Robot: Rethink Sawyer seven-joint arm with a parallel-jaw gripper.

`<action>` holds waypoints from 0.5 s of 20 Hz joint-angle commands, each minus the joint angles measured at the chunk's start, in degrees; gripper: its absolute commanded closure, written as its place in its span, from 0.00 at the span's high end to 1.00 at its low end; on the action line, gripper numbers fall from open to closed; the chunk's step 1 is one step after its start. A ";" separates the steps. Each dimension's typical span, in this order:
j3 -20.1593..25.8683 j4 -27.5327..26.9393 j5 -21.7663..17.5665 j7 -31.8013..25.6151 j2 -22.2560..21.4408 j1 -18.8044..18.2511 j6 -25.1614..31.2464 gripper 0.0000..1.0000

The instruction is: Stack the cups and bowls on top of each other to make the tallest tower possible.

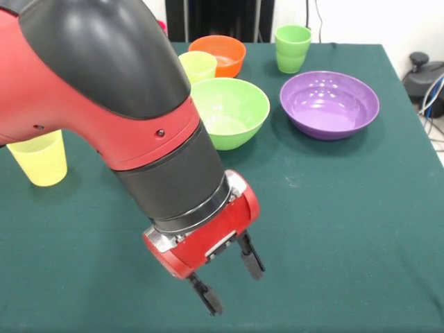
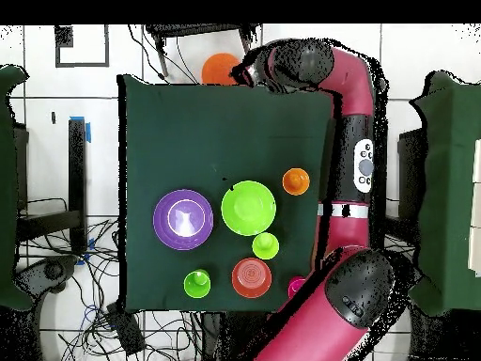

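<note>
Your claw (image 1: pixel 227 276) hangs over the desk (image 1: pixel 347 229) near the edge that faces the front camera, its two black fingers (image 1: pixel 252 257) spread apart with nothing between them. Seen from overhead, the arm (image 2: pixel 349 179) runs up the desk's right side and bends in over the far edge, and the claw itself is hidden there.

Two green cups are stacked. The lime green bowl (image 1: pixel 229 111) sits upright about mid-desk, with the purple bowl (image 1: pixel 329 104) just beside it, apart from it and closer to the side edge. Toward the pedestal edge you have the small orange bowl (image 1: pixel 218 55), and the lime-yellow cup (image 1: pixel 198 67) stands upright between it and the lime green bowl, close to both. The green cups stand upright near the pedestal edge, behind the purple bowl.

The pale yellow cup (image 1: pixel 40 157) stands alone toward the opposite side edge, partly covered by the arm in the front view. From overhead you can also spot a small part of the red-pink cup (image 2: pixel 296 285) by the pedestal-side corner, mostly under the arm. An orange-yellow round thing (image 2: pixel 220 69) lies beyond the desk's far edge.
</note>
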 commanded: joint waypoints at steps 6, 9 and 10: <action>-13.55 2.31 3.31 8.96 -2.94 2.31 -3.97 1.00; -14.49 1.22 4.42 8.35 -3.42 3.24 -3.55 1.00; -14.83 0.96 4.75 8.28 -3.49 3.47 -3.66 1.00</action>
